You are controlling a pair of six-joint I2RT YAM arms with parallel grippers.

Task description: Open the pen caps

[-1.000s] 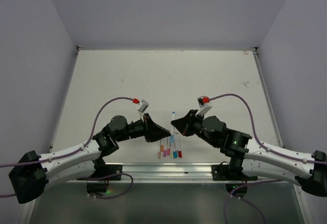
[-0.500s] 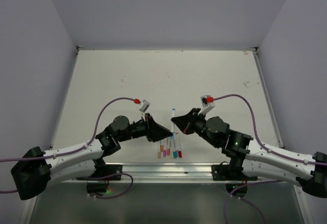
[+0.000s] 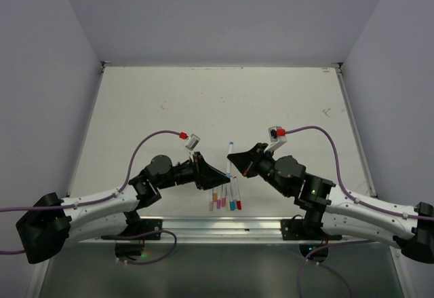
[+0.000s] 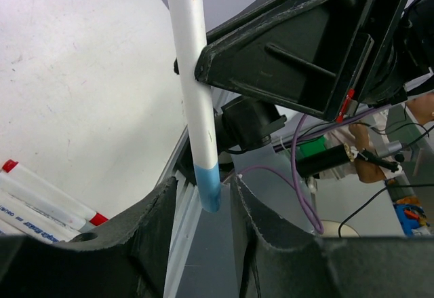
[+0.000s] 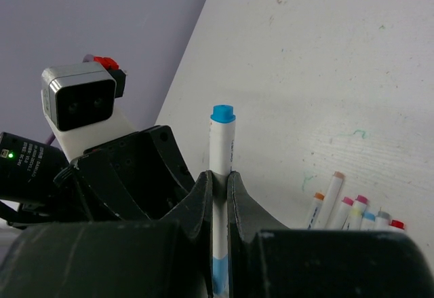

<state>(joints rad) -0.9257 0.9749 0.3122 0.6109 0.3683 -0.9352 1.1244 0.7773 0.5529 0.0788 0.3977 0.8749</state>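
Note:
My right gripper (image 3: 235,159) is shut on the white barrel of a pen (image 3: 230,157) and holds it above the table, also seen in the right wrist view (image 5: 222,145) between the right gripper's jaws (image 5: 218,179). The pen has a blue tip at its far end (image 5: 222,113). Its near end carries a blue pen cap (image 4: 209,188). My left gripper (image 4: 203,206) is open, with the blue cap between its fingertips and a gap on each side. Several other capped pens (image 3: 225,200) lie side by side on the table below.
The lying pens show at the lower right in the right wrist view (image 5: 349,206) and the lower left in the left wrist view (image 4: 47,199). The metal rail (image 3: 217,229) runs along the table's near edge. Purple cables (image 3: 146,142) arc over both arms.
My left gripper has barely moved, and its open fingers flank the pen's blue cap. My right gripper rose slightly with the pen.

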